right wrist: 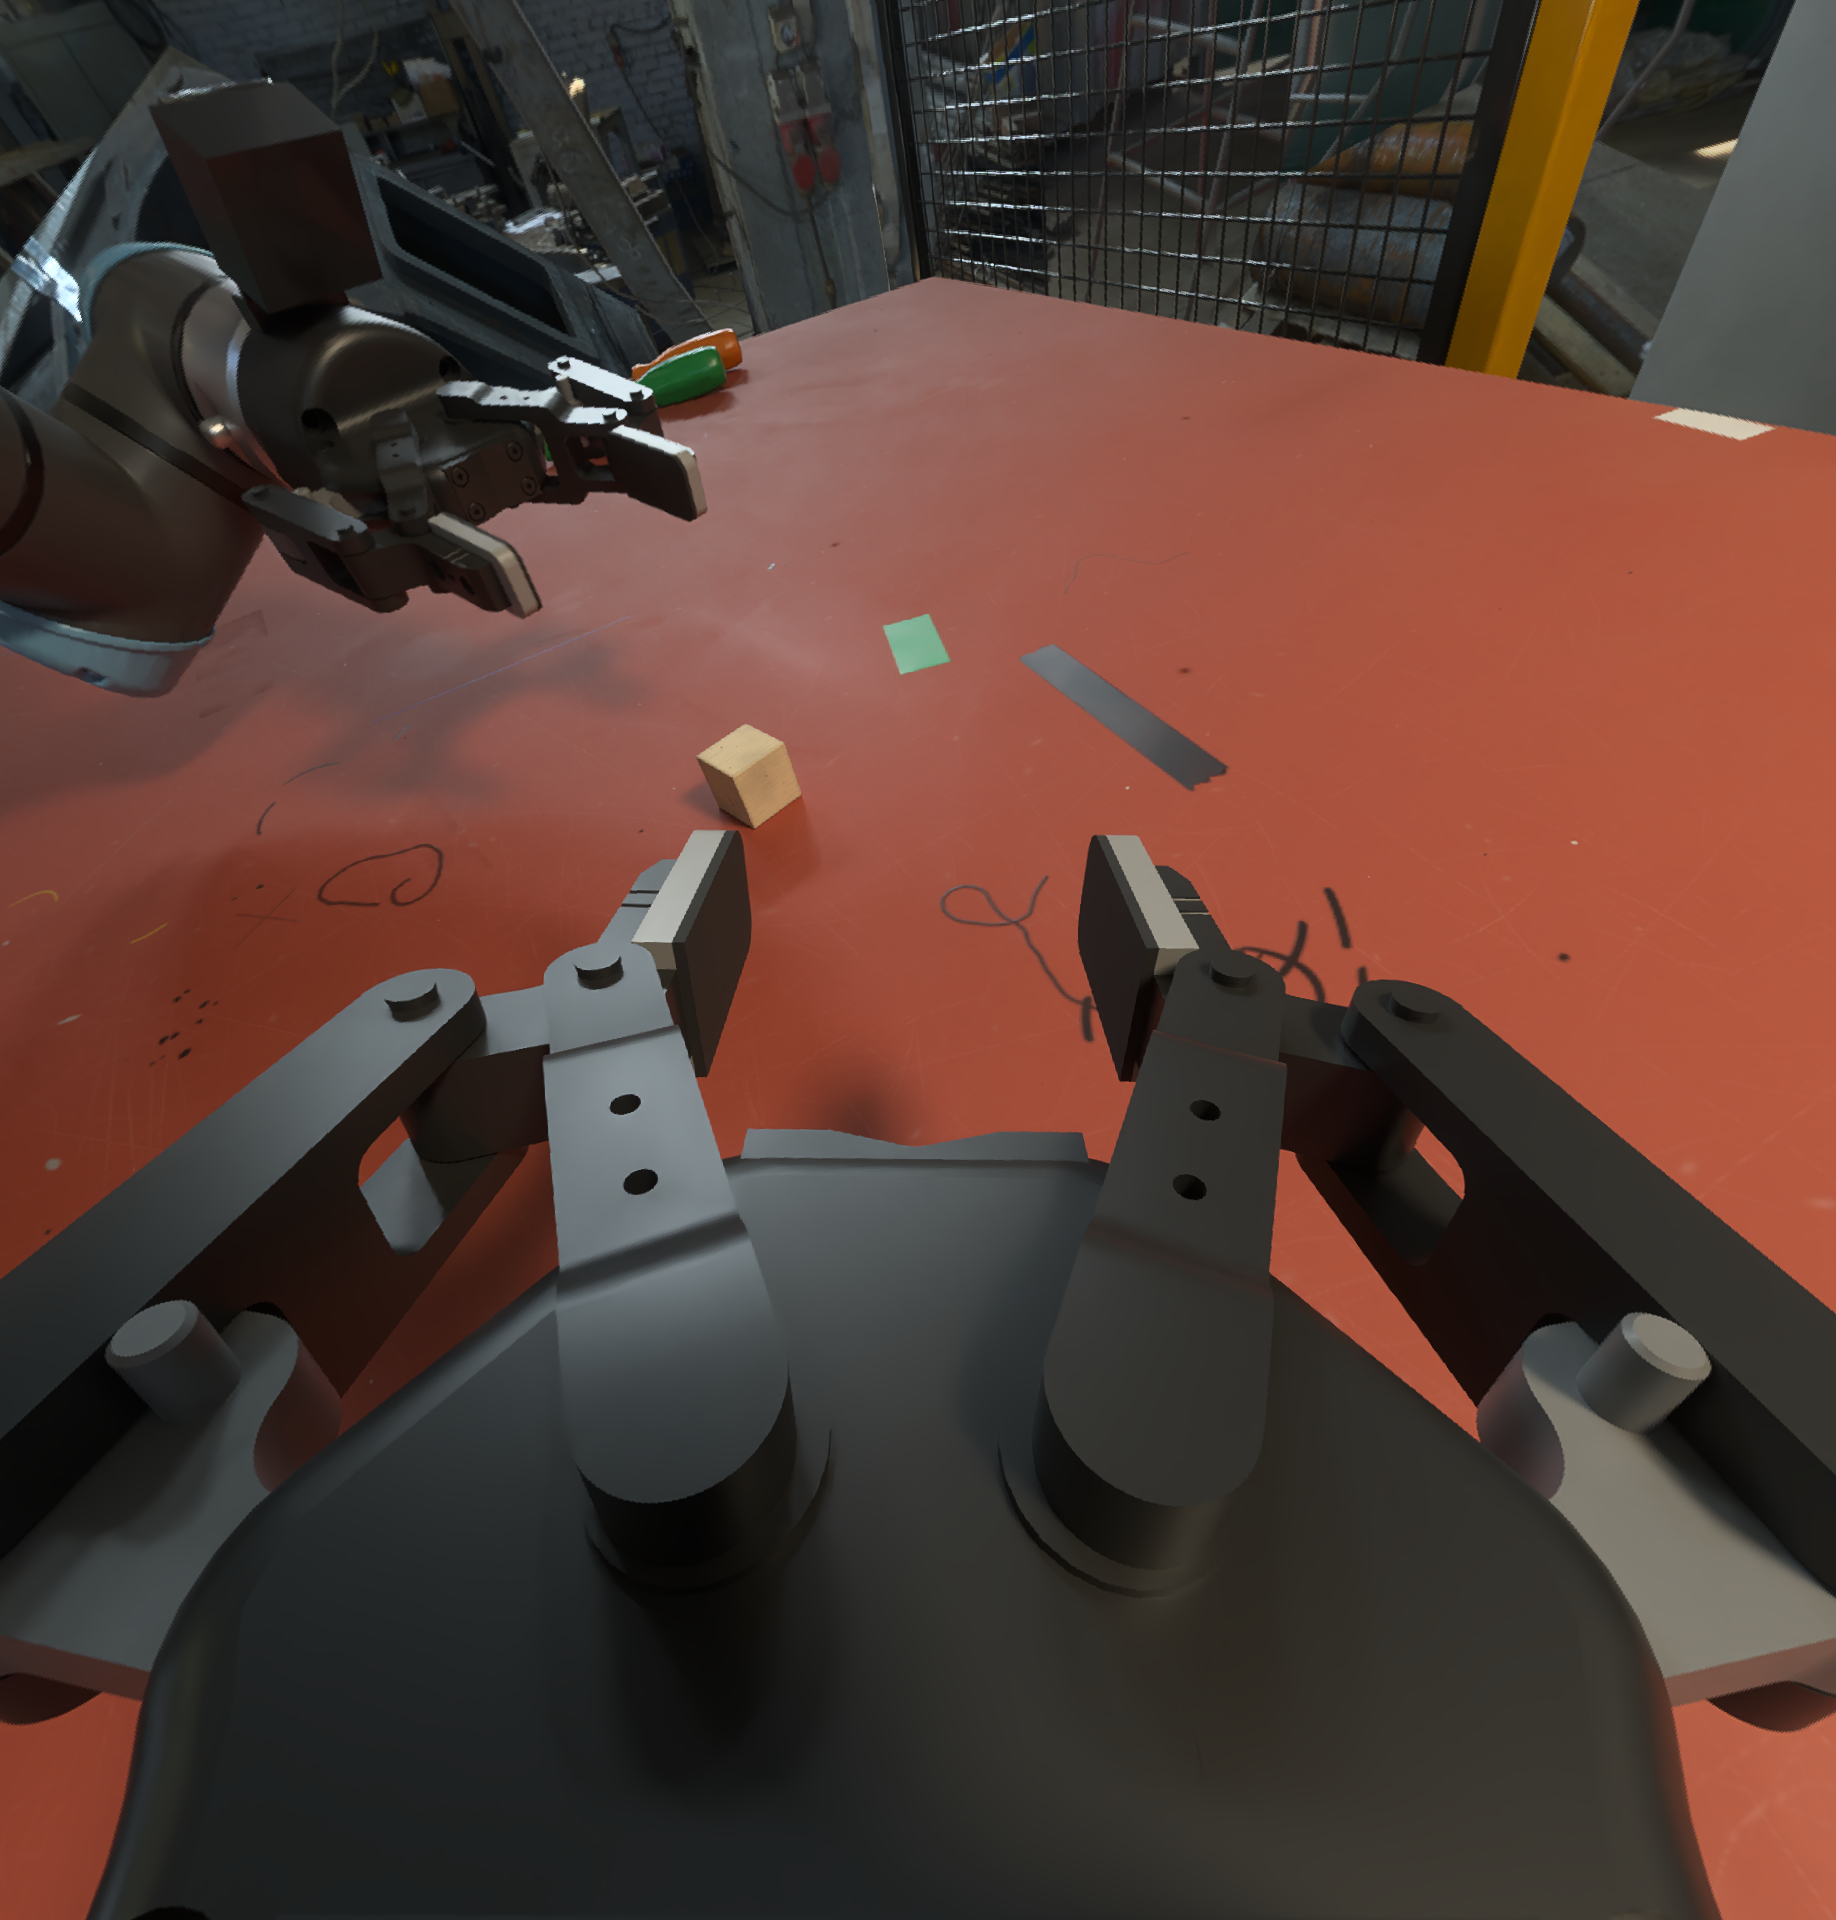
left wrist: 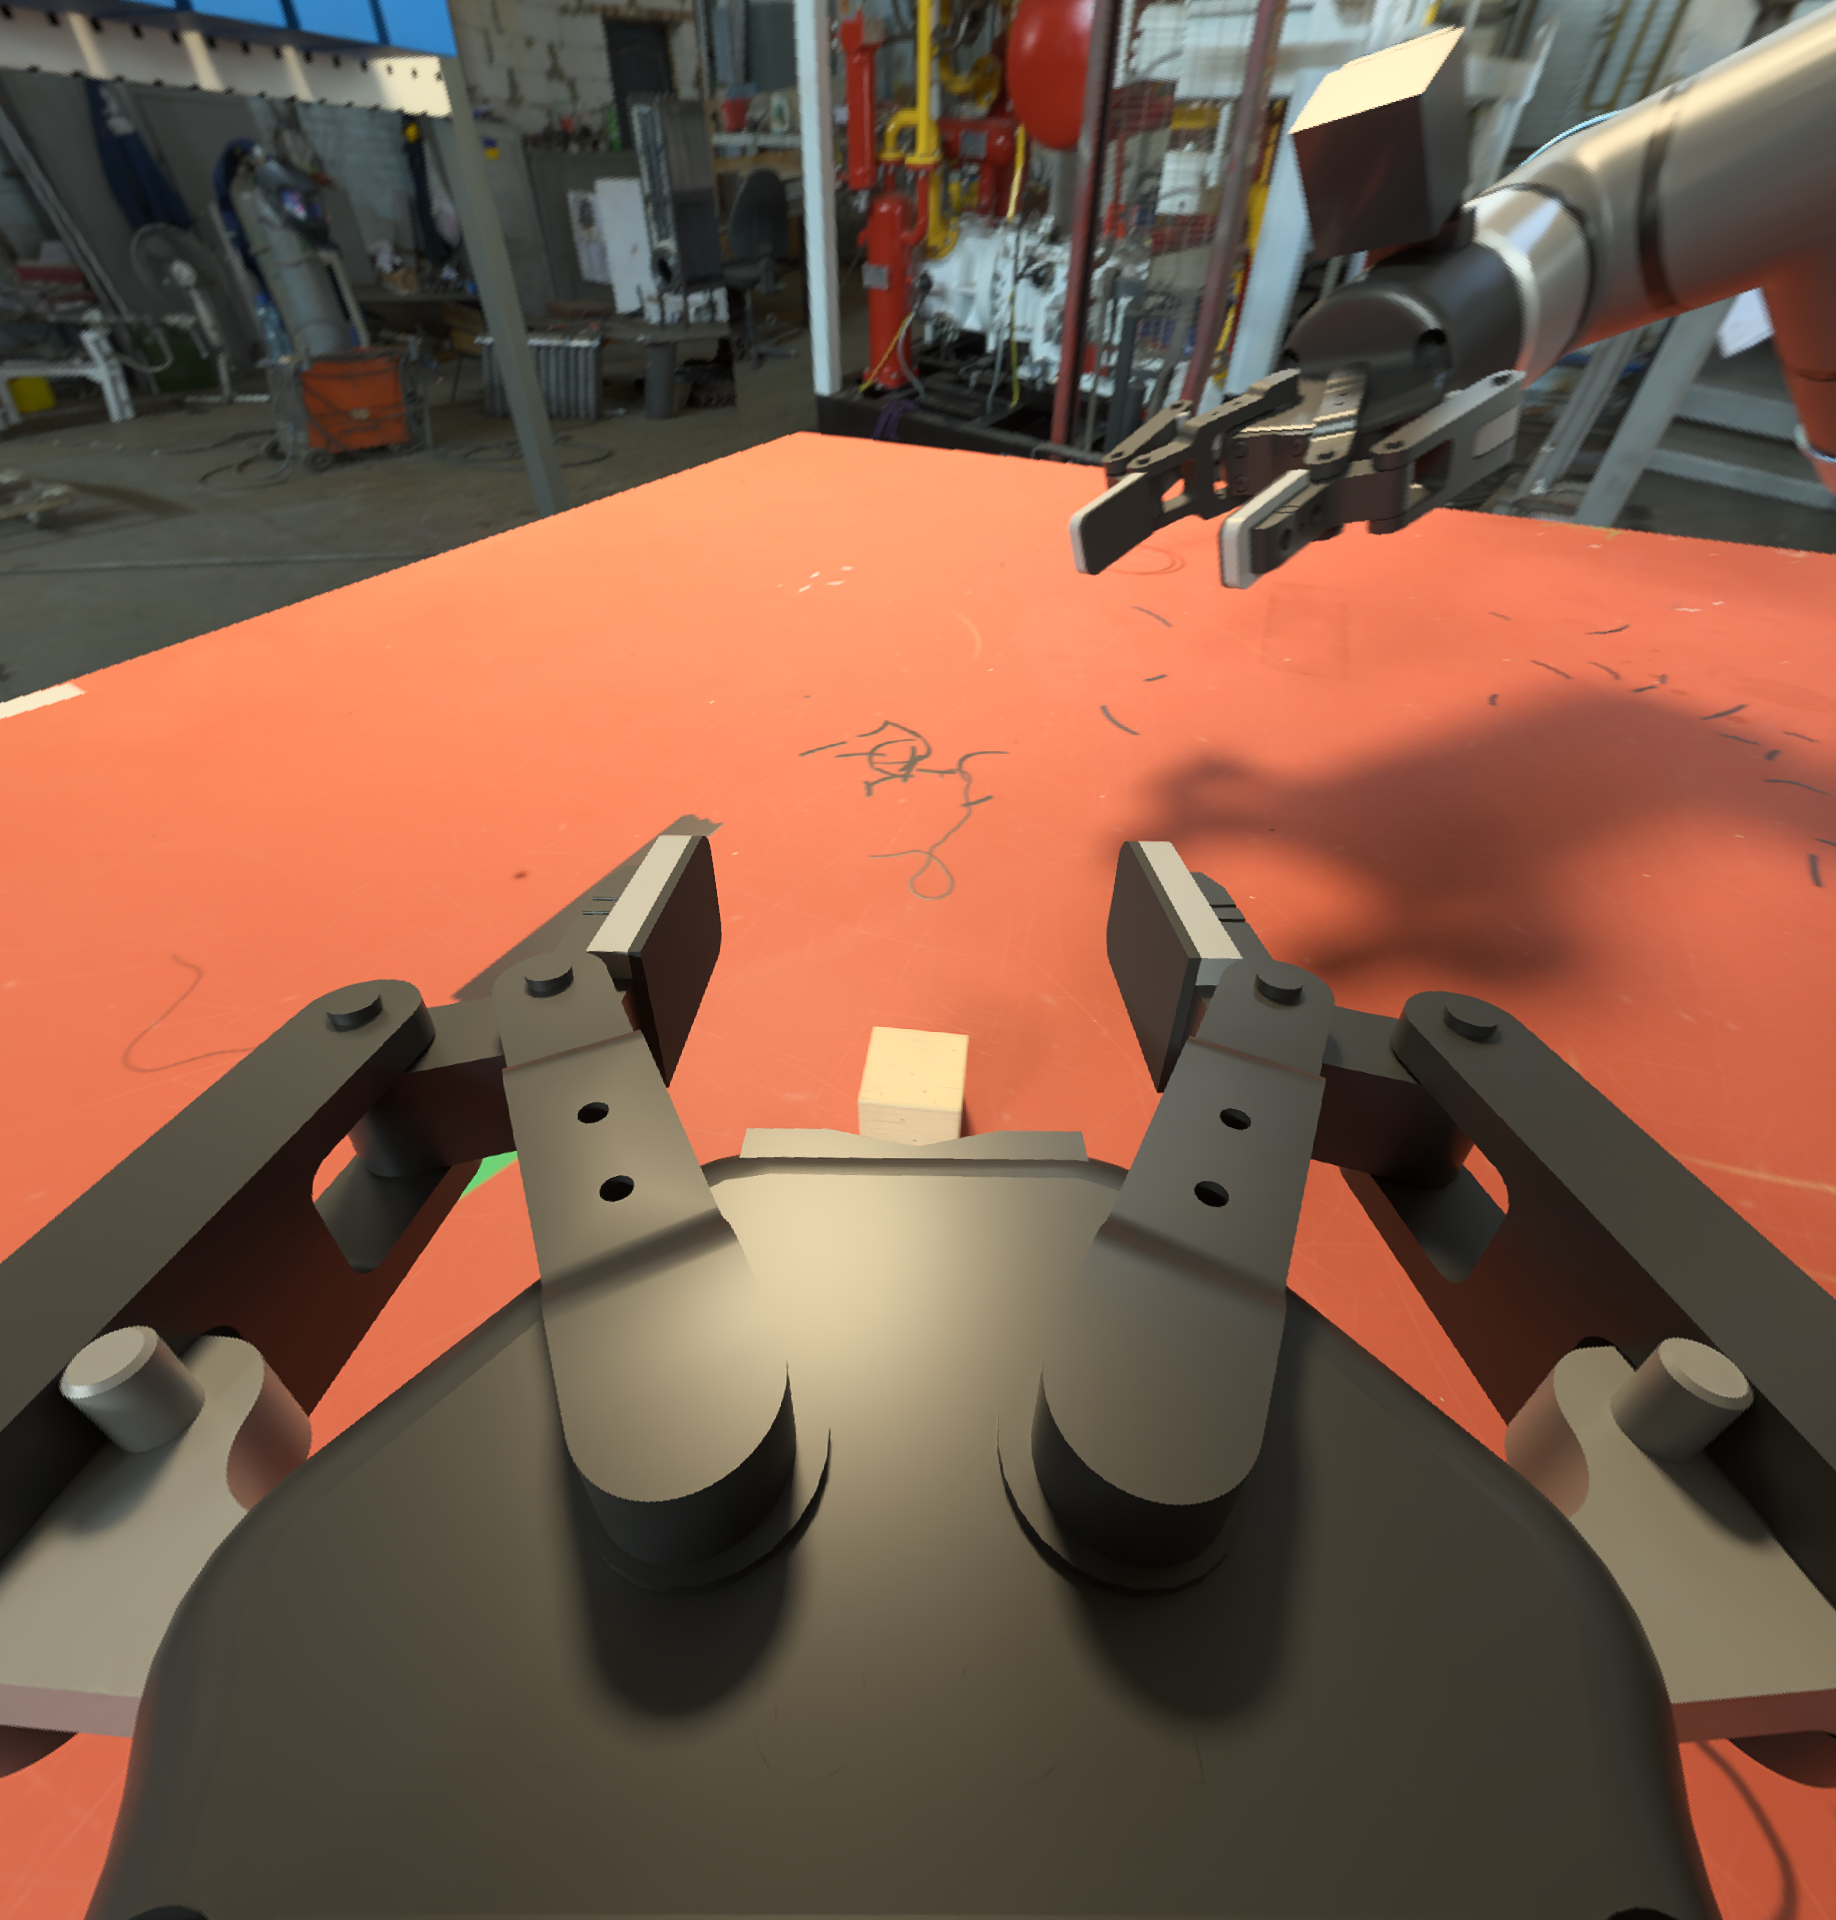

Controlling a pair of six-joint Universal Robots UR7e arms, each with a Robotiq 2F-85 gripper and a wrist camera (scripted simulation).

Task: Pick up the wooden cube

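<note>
A small pale wooden cube point(left wrist: 912, 1081) rests on the red table. In the left wrist view it sits low between my left gripper's fingers, close to the palm; its base is hidden by the gripper body. My left gripper point(left wrist: 912, 935) is open and empty, above the cube. In the right wrist view the cube point(right wrist: 750, 774) lies just beyond my right gripper point(right wrist: 912, 930), ahead of its left finger. The right gripper is open and empty. The left gripper point(right wrist: 613, 535) shows there at upper left, open, hovering over the table. The right gripper point(left wrist: 1163, 540) shows in the left wrist view at upper right.
A green patch point(right wrist: 915, 643) and a dark grey strip point(right wrist: 1127, 717) lie flat on the table point(right wrist: 1413, 623) beyond the cube. A green and orange tool point(right wrist: 690, 369) lies near the far edge. A wire mesh fence point(right wrist: 1184, 156) stands behind the table.
</note>
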